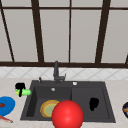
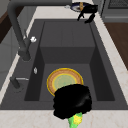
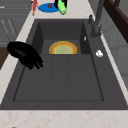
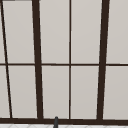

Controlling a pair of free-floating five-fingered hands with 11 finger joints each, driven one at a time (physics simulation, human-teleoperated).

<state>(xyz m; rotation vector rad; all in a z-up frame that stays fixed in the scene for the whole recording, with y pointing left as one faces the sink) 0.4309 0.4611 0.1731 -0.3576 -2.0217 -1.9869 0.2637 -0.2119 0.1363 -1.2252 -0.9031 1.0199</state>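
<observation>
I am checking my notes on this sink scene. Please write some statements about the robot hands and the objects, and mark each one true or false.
1. The left robot hand is shut on a green object over the counter left of the sink. True.
2. The yellow-rimmed plate lies on the counter. False: it lies inside the sink's left basin.
3. The right robot hand holds a cup. False: it holds nothing and hangs over the right basin, fingers relaxed.
4. A blue plate sits on the counter left of the sink. True.
5. The faucet stands behind the sink, before the window. True.
</observation>
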